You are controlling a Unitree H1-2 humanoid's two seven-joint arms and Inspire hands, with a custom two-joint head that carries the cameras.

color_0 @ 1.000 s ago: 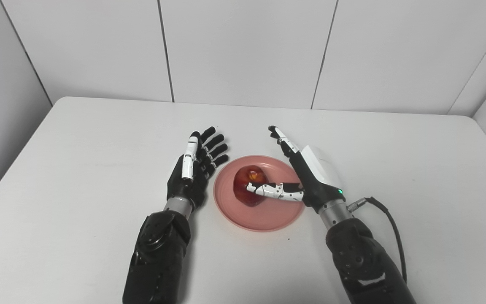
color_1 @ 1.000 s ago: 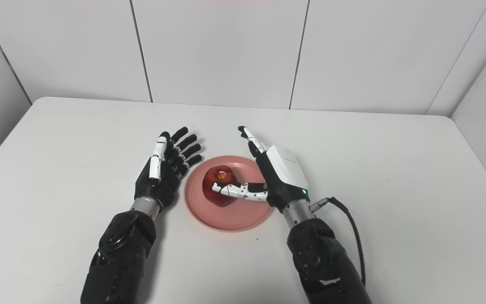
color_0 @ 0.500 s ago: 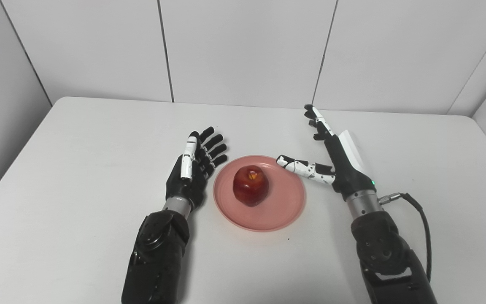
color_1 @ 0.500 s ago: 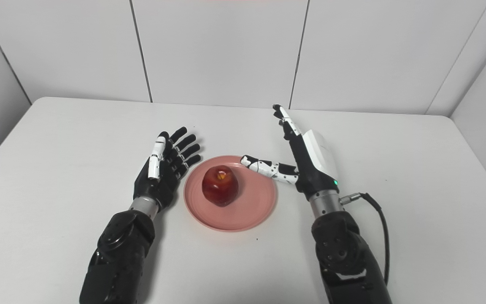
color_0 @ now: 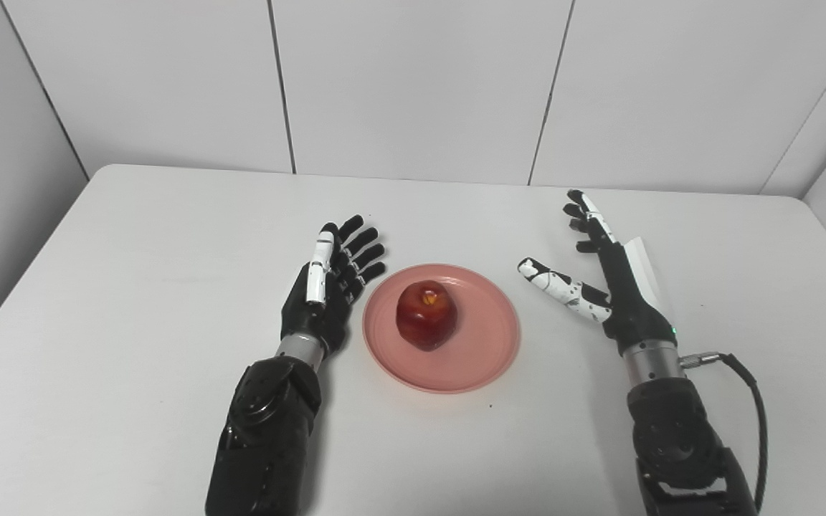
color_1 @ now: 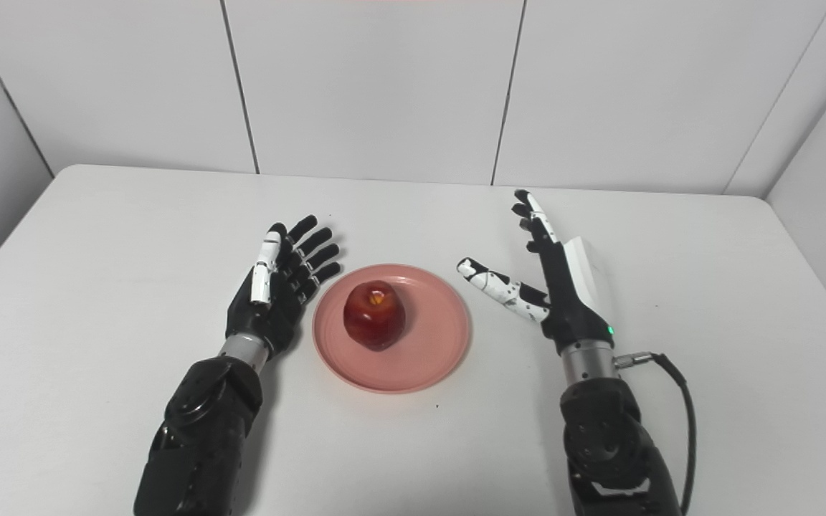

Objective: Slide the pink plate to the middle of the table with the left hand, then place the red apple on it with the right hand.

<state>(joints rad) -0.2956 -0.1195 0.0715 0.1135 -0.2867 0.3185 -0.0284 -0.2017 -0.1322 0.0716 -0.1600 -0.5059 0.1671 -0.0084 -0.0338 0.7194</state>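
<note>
With the red apple (color_0: 426,314) seated on the pink plate (color_0: 485,344) mid-table, both steps are judged done. Nothing is held: the left hand (color_0: 327,290) and right hand (color_0: 610,276) are spread wide, flanking the plate.

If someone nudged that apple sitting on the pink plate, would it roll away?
Probably only a little. The red apple is rounded, so a nudge would likely rock or roll it, but the pink plate seems to have a raised rim that might stop it. Its skin shines, so it may be slippery to grip.
</note>
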